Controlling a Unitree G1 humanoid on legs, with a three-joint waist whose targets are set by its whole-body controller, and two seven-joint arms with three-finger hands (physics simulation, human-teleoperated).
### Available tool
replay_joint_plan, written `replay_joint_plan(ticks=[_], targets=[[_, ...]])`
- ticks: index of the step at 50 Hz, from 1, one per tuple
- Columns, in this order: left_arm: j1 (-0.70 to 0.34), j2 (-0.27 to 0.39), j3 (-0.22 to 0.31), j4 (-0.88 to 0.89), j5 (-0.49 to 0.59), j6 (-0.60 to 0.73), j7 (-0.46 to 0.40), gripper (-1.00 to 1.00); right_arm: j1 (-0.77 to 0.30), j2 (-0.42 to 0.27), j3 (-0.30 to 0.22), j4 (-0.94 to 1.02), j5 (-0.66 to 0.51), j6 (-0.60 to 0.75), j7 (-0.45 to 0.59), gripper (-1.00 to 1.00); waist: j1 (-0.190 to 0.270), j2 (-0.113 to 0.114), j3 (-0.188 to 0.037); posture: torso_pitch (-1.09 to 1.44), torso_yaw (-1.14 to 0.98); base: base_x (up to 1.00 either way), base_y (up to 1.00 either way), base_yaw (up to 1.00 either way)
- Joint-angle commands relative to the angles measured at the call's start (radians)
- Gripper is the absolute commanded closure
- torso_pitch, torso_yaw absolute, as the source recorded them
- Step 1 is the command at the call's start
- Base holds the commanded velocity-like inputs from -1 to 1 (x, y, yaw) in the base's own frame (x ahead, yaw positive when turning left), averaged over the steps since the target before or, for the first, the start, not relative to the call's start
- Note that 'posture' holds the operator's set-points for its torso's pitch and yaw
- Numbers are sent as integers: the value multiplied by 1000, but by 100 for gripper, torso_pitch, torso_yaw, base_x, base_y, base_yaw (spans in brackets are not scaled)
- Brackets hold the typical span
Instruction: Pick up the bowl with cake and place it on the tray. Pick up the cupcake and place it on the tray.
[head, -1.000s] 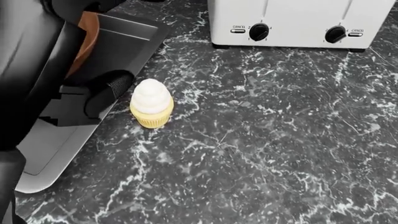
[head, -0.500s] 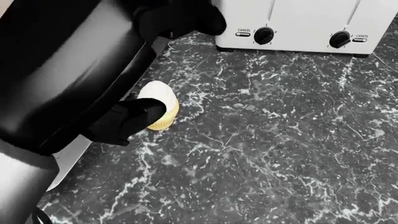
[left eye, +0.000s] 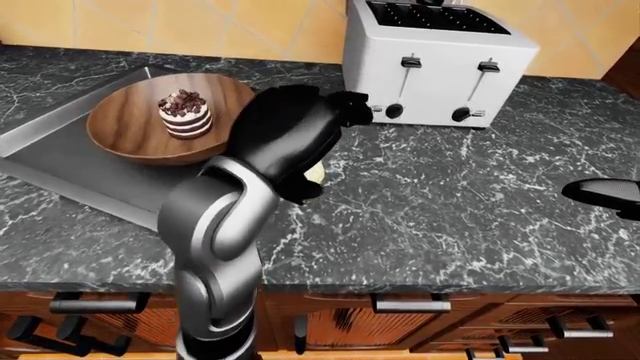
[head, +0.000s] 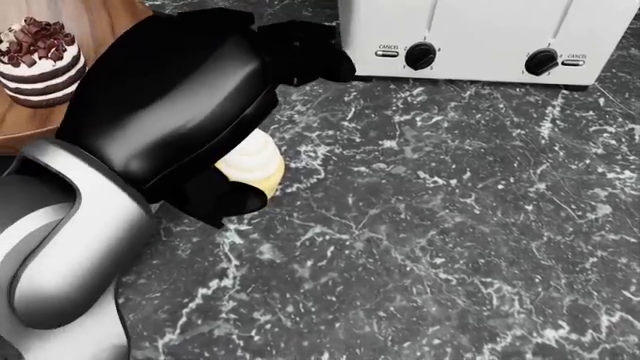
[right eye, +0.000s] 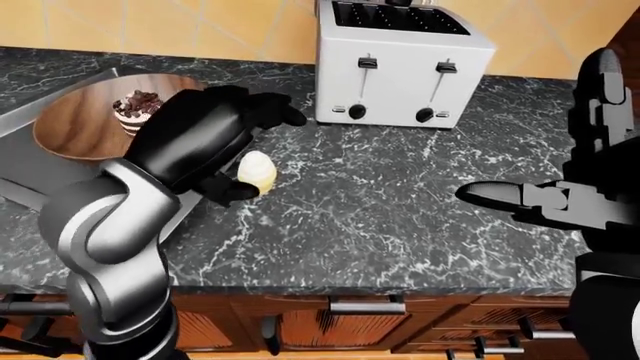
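Wooden bowl (left eye: 150, 127) sits on the grey metal tray (left eye: 70, 161) at the upper left of the left-eye view, and in it stands a small layered chocolate cake (left eye: 185, 112) topped with dark shavings. The tray lies flat on the black marbled worktop (left eye: 450, 202).

Just beside the tray's right edge stands the cupcake (right eye: 257, 172), pale yellow cup with white swirled icing, upright on the worktop and not on the tray. The left hand (right eye: 240, 154) is curled about it: in the right-eye view one dark finger (right eye: 275, 112) reaches above and past the cupcake toward the toaster (right eye: 400, 64), while another (right eye: 232, 192) lies low against the cupcake's base on the near side. In the head view the black palm covers the cupcake's left part, and the icing shows beside it. The fingers stand partly spread around the cupcake; whether they press on it I cannot tell.

At the right of the right-eye view the right hand (right eye: 560, 201) hovers above the worktop, well apart from the cupcake, fingers extended and holding nothing.

The white toaster stands at the top, near the tiled wall.
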Motion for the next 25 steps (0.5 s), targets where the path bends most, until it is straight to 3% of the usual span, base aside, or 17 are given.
replay_joint_plan(ticks=[1, 9, 25], targets=[[-21, 8, 9, 2, -12, -7, 37, -26, -14, -18, -19, -10, -4, -26, 0, -100, 0, -4, -19, 0, 0, 0, 0, 0], [6, 43, 24, 88, -28, -31, 78, -25, -11, -15, -18, -9, -7, -30, 2, -100, -2, -1, -22, 0, 0, 0, 0, 0], [23, 36, -1, 218, -9, -79, 166, -19, -2, 3, -15, -5, -29, -39, 20, -100, -4, 2, -29, 0, 0, 0, 0, 0]])
